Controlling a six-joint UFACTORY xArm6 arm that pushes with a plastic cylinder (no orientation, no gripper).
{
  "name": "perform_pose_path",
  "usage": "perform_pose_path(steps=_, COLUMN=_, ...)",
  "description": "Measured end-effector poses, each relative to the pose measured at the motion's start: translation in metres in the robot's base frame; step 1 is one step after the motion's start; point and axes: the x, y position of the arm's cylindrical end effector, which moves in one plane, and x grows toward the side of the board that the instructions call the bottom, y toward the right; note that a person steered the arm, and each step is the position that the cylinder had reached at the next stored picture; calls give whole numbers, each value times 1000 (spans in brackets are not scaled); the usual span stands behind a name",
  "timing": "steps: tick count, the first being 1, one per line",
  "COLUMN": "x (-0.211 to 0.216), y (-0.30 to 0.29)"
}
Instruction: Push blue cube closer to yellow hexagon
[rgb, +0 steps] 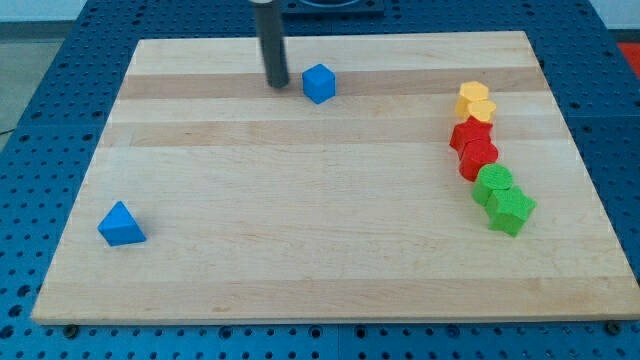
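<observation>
The blue cube (319, 83) sits near the view's top, a little left of the middle of the wooden board (300, 230). My tip (276, 84) stands just left of the cube, with a small gap between them. Two yellow blocks stand at the view's right: one (472, 95) at the top of a column, and another (481, 110) just below it and touching it. I cannot tell which of them is the hexagon. The blue cube is far to the left of both.
Below the yellow blocks in the same column are two red blocks (471, 134) (479, 157) and two green blocks (493, 183) (511, 209). A blue triangular block (121, 225) lies at the view's lower left. A blue perforated table (40, 110) surrounds the board.
</observation>
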Motion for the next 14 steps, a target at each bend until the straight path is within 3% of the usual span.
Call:
perform_pose_path(steps=1, x=-7, y=69)
perform_pose_path(steps=2, x=-8, y=49)
perform_pose_path(steps=4, x=70, y=-4)
perform_pose_path(steps=5, x=91, y=20)
perform_pose_path(steps=7, x=54, y=74)
perform_pose_path(steps=8, x=68, y=43)
perform_pose_path(steps=9, x=69, y=-27)
perform_pose_path(steps=10, x=50, y=-27)
perform_pose_path(steps=12, x=43, y=117)
perform_pose_path(steps=13, x=43, y=137)
perform_pose_path(steps=14, x=59, y=78)
